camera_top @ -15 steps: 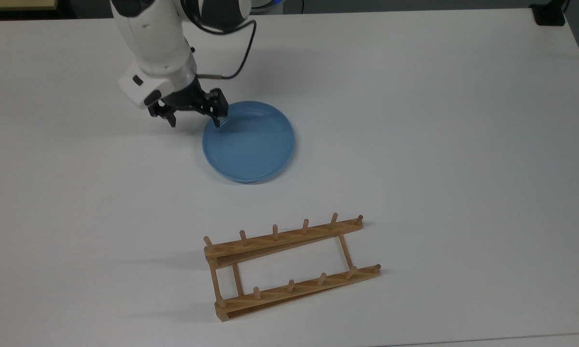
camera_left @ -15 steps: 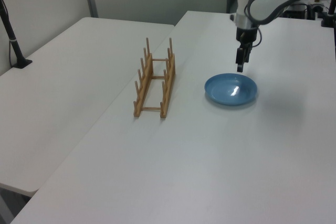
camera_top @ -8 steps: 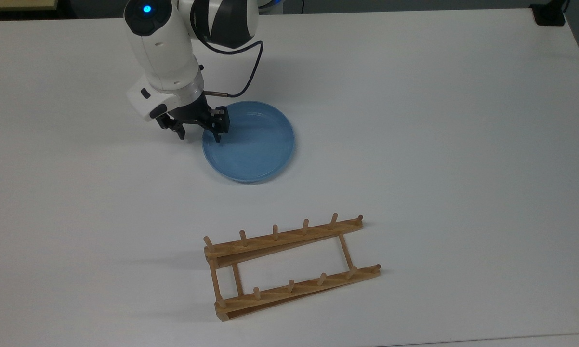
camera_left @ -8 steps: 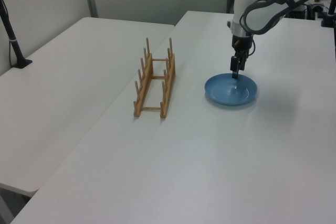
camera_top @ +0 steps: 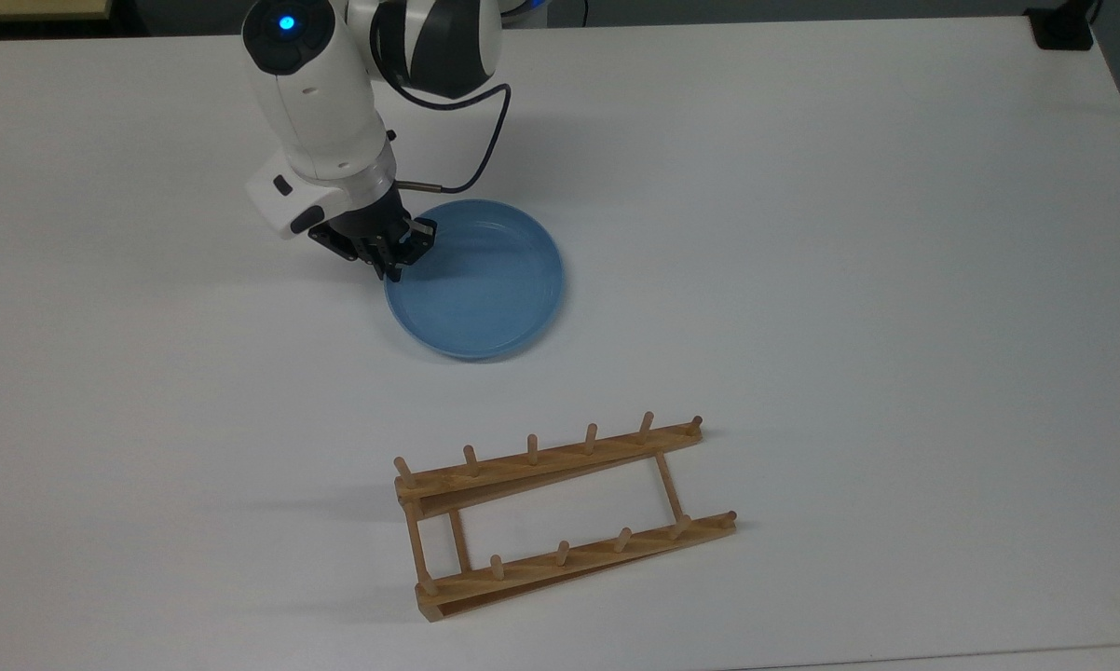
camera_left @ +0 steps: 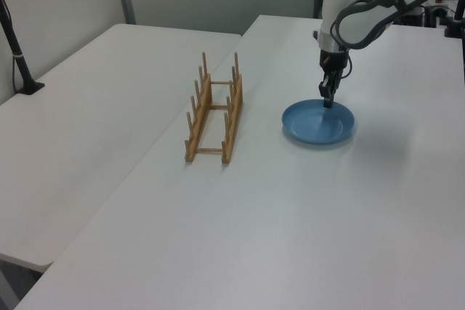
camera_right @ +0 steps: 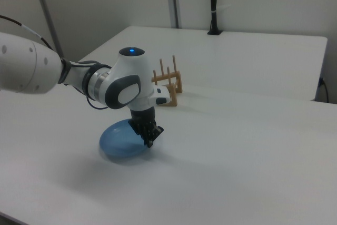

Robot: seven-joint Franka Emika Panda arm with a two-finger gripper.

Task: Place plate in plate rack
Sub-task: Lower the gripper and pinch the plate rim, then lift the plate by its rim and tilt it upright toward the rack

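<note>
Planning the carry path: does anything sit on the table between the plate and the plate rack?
Nothing visible does. Bare white table lies between the plate, held at its rim by the tool, and the plate rack.

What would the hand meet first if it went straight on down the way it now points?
The plate: the hand is already closed on its rim at the top view's left edge, and just beneath lies the white table.
</note>
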